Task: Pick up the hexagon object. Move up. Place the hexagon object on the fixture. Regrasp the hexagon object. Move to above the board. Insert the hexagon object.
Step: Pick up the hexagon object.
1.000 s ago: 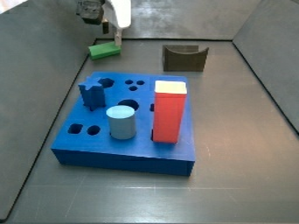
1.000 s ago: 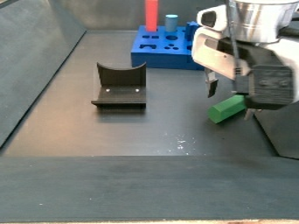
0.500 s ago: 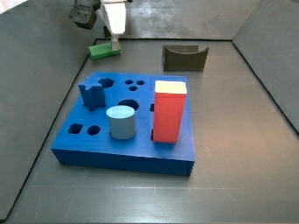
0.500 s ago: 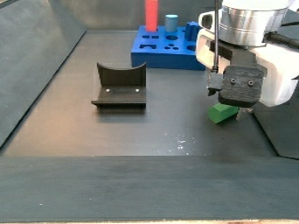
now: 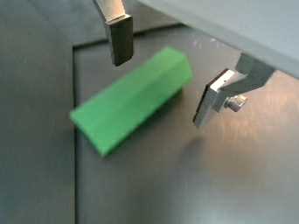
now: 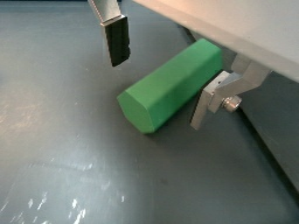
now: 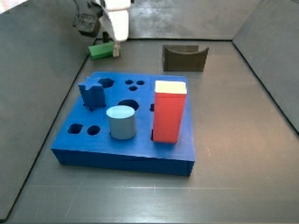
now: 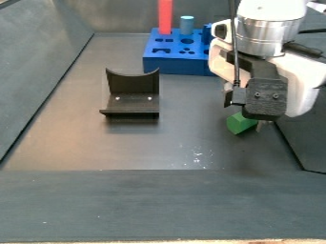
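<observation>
the two-finger silver gripper (image 6: 162, 83) hung spread wide over the small bright green hexagon bar (image 6: 173, 84), one finger (image 5: 121, 42) on each side, neither touching it; the bar lay flat on the grey floor (image 6: 59, 140).

1. In a side view you look down from above the near edge of the large flat blue board (image 7: 126, 122), with the small dark brown notched fixture (image 7: 184, 58) behind it and the gripper (image 7: 110, 35) far back.
2. In a side view you look low from the opposite end: the gripper (image 8: 250, 107) is close, the fixture (image 8: 129, 95) mid-distance, the board (image 8: 180, 53) far.
3. Both wrist views look down close past the jaws at the small bright green hexagon object (image 5: 131, 99) (image 6: 172, 83); the gripper (image 5: 163, 77) (image 6: 162, 84) straddles it.
4. Both side views share board, fixture, gripper and green hexagon object (image 7: 103, 50) (image 8: 242, 123).
</observation>
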You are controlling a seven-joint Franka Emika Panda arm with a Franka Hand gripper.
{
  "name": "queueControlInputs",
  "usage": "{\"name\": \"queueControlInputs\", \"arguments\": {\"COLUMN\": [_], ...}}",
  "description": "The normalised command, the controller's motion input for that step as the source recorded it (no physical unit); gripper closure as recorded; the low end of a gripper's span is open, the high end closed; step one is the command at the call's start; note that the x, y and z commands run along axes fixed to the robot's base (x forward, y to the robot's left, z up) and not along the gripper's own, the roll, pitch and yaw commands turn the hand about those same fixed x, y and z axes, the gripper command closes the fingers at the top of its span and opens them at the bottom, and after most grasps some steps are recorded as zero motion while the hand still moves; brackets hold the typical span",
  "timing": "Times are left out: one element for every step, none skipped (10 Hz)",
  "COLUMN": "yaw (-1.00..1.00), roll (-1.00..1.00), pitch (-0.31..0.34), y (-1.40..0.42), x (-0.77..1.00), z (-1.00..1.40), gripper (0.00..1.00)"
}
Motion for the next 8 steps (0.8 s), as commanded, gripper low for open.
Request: {"name": "queueControlInputs", "arguments": {"yaw": [0.0, 0.0, 0.0, -0.03, -0.04, -0.09, -0.13, -0.1], "roll": [-0.35, -0.28, -0.33, -0.41, -0.39, -0.49, -0.5, -0.5], "pitch": [-0.007, -0.05, -0.031, -0.131, -0.144, -0.17, -0.239, -0.274], "y": [-0.29, -0.19, 0.0, 0.06, 0.1, 0.14, 0.23, 0.26], "x": [-0.17, -0.12, -0.11, -0.09, -0.08, 0.0, 0.08, 0.17], "z": [-0.39, -0.52, -0.47, -0.32, -0.38, -0.17, 0.0, 0.01], "gripper": [0.0, 0.0, 0.0, 0.0, 0.0, 0.0, 0.0, 0.0]}}
